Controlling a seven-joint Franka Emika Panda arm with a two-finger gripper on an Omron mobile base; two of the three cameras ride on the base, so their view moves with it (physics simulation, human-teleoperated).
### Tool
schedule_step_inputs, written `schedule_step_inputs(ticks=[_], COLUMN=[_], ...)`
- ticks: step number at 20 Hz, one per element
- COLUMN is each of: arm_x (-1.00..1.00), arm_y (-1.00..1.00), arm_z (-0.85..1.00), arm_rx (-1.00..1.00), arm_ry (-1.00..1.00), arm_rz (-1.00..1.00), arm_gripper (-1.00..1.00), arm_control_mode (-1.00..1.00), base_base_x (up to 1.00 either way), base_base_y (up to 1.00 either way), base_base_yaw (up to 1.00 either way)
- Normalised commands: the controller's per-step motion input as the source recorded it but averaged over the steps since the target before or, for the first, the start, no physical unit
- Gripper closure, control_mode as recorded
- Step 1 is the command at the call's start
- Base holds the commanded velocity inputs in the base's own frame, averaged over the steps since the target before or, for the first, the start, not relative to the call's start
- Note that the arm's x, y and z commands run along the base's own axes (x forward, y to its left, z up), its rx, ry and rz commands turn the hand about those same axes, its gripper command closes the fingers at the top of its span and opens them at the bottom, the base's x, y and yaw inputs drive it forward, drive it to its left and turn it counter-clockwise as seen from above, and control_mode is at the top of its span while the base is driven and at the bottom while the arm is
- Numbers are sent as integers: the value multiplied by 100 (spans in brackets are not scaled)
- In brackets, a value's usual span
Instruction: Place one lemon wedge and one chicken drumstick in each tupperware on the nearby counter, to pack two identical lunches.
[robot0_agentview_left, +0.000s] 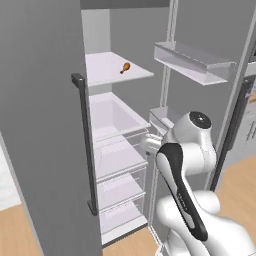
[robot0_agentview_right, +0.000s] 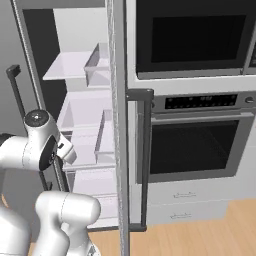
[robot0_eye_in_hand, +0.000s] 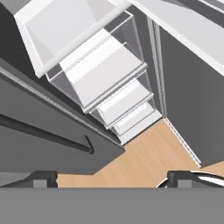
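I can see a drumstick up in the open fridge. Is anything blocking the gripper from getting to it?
Nothing visible blocks it. The drumstick lies alone on the upper shelf, with only the right fridge door swung open. The open gripper points down toward the lower drawers and floor, so it would need raising first.

Fridge (robot0_agentview_left: 120, 150) stands open w/ a drumstick (robot0_agentview_left: 125, 67) on its upper shelf (robot0_agentview_left: 112, 70), a bin (robot0_agentview_left: 112, 117) below that, drawers (robot0_agentview_left: 120, 195) under the bin, door shelves (robot0_agentview_left: 192, 60) to the right, and ovens (robot0_agentview_right: 195, 90) right of the fridge, floor (robot0_eye_in_hand: 144, 153) beneath.
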Motion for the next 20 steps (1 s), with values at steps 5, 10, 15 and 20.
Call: schedule_step_inputs(ticks=[5,10,15,20], arm_x=[0,0,0,0], arm_y=[0,0,0,0], arm_z=[0,0,0,0], arm_rx=[0,0,0,0], arm_ry=[0,0,0,0], arm_rz=[0,0,0,0], arm_gripper=[-100,-100,-100,-100], arm_control_mode=[100,100,100,100], base_base_x=[4,6,16,-68], base_base_y=[22,-68,-23,19], base_base_yaw=[0,-3,2,4])
